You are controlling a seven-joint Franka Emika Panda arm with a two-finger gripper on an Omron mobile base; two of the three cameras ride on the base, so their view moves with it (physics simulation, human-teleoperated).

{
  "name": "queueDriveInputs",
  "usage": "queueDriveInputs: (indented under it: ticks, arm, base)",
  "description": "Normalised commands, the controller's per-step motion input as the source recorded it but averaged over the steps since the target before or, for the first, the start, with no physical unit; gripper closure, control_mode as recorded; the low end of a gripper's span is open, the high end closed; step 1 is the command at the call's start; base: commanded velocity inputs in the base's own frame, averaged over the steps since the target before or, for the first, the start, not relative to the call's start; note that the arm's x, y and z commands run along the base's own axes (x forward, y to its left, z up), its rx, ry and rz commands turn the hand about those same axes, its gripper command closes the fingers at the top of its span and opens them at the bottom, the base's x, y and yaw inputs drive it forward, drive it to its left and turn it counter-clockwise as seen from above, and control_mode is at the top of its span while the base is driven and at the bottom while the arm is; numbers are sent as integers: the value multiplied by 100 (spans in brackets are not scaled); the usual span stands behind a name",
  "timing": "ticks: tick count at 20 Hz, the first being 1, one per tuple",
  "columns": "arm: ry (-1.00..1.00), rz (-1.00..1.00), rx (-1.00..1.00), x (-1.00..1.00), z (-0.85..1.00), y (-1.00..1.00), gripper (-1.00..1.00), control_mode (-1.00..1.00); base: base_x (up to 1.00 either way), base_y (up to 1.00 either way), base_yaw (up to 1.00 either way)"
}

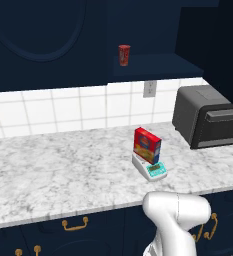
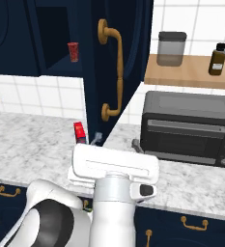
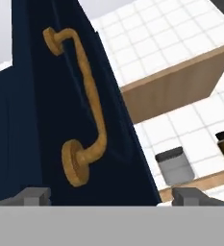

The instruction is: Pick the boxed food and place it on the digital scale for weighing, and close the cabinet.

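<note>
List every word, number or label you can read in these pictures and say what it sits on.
No text can be read here.
Small upright red cardboard box, standing on the scale: a yellow and blue picture, any lettering too blurred.
Small flat white-grey digital scale: green display, digits too small.
Dark brown bottle on the wooden shelf: pale label, blurred.
Small red cup in the open navy cabinet: no legible mark.
Black toaster oven: knobs unmarked at this size.
</note>
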Motion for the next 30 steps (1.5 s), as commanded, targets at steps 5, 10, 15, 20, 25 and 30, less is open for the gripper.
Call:
queueDriveInputs:
  ticks: [5, 10, 15, 20, 25, 30]
  arm:
    - [-8, 4, 23, 92, -48, -75, -100, -100]
    - [-6, 11, 21, 76, -6, -21, -100, -100]
    - [-2, 21, 16, 57, 0, 28, -100, -100]
    - [-1, 29, 6, 64, -1, 87, -100, -100]
    - [-7, 19, -1, 63, 22, 100, -100, -100]
    - [-2, -5, -10, 100, 7, 95, -100, -100]
  base:
    - [0, 0, 0]
    - [0, 0, 0]
    - [0, 0, 0]
    - [0, 0, 0]
    - [0, 0, 0]
    - [0, 0, 0]
